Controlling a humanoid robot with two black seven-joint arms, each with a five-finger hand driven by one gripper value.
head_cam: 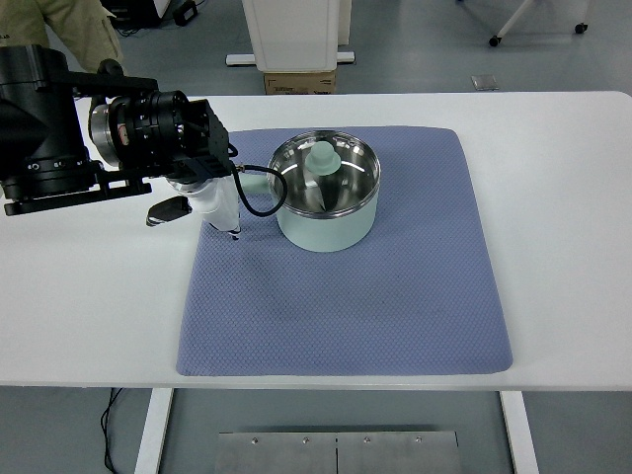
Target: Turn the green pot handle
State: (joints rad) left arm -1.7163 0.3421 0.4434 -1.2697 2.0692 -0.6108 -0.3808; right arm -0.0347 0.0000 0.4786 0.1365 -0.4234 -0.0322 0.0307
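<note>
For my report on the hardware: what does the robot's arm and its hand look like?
The left arm is black and blocky, with a ribbed cylindrical wrist bearing a silver ring. The left hand has white finger segments with black tips. A thin black cable loops out from it. No right arm is in view.

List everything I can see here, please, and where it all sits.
Pot: one, pale green with a shiny inside, on the mat's upper left part.
Lid: one, clear glass with a pale green knob, on top of the pot.
Pot handle: one, pale green, pointing left.
Mat: one, blue-grey, middle of the table.
Table: one, white.
Cardboard box: one, brown, on the floor behind.
Person: one, top left, khaki trousers.
Left hand: one, white and black, beside the handle.
</note>
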